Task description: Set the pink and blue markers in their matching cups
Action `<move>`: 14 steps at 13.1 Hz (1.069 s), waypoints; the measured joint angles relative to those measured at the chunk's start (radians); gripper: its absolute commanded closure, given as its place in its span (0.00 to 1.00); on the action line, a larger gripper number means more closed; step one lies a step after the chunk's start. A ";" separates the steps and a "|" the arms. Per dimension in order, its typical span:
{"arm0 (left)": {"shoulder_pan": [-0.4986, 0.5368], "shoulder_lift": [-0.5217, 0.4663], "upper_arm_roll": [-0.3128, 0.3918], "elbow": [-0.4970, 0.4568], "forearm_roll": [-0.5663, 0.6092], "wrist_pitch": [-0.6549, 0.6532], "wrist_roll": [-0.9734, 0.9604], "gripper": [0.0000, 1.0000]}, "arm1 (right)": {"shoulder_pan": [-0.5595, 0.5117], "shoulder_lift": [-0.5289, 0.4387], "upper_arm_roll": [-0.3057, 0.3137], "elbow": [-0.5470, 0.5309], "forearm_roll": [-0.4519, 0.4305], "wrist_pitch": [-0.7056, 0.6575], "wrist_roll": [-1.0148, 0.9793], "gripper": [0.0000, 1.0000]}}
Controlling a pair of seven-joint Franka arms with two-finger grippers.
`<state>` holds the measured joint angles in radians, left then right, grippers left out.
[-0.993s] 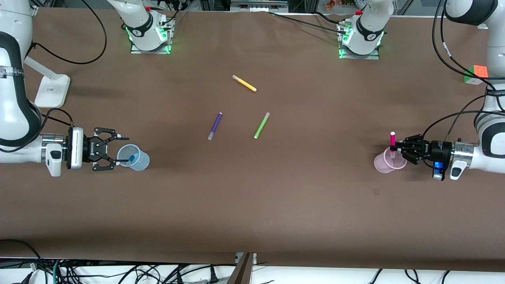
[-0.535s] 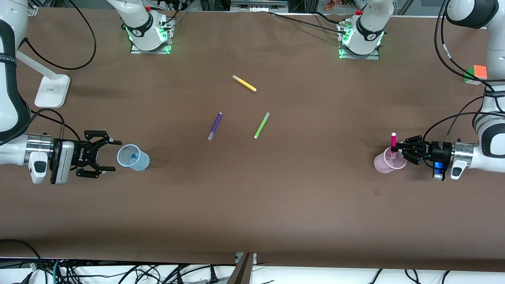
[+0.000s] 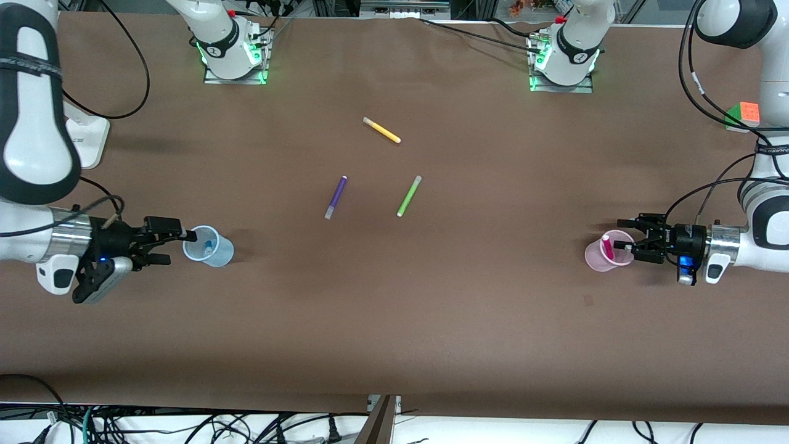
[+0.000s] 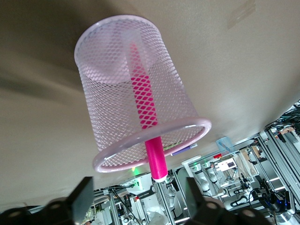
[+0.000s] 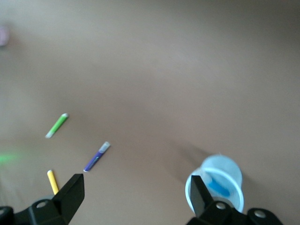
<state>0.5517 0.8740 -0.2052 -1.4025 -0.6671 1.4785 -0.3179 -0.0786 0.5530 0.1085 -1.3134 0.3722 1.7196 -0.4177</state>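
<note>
The pale pink cup (image 3: 595,259) stands toward the left arm's end of the table, with the pink marker (image 3: 607,246) leaning inside it. My left gripper (image 3: 622,239) is open just beside the cup's rim. In the left wrist view the pink marker (image 4: 146,108) sticks out of the mesh-patterned pink cup (image 4: 108,93) between my open fingers (image 4: 80,199). The pale blue cup (image 3: 219,251) stands toward the right arm's end and holds the blue marker (image 3: 208,245). My right gripper (image 3: 175,246) is open and empty beside it. The right wrist view shows the blue cup (image 5: 225,168) with the blue marker (image 5: 218,186) inside.
A yellow marker (image 3: 382,130), a purple marker (image 3: 336,197) and a lime-green marker (image 3: 408,196) lie mid-table. A colour cube (image 3: 744,115) sits near the left arm's end. A white stand base (image 3: 92,139) is near the right arm's end.
My left gripper opened and the pink marker dropped from upright above the rim into the pink cup. My right gripper drew back from the blue cup, then turned its wrist beside it.
</note>
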 measured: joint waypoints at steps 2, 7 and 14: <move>0.000 0.000 -0.002 0.007 0.000 -0.001 0.000 0.00 | 0.040 -0.002 0.001 0.004 -0.079 -0.009 0.204 0.00; -0.001 -0.016 -0.017 0.151 -0.001 -0.111 -0.135 0.00 | 0.105 -0.049 0.000 0.032 -0.210 -0.132 0.482 0.00; -0.079 -0.232 -0.029 0.349 0.033 -0.376 -0.514 0.00 | 0.070 -0.129 -0.039 0.126 -0.307 -0.282 0.486 0.00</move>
<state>0.4728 0.6419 -0.2344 -1.0535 -0.6342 1.1020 -0.8319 -0.0086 0.4238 0.0693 -1.1879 0.0649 1.4381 0.0679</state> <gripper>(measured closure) 0.000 0.000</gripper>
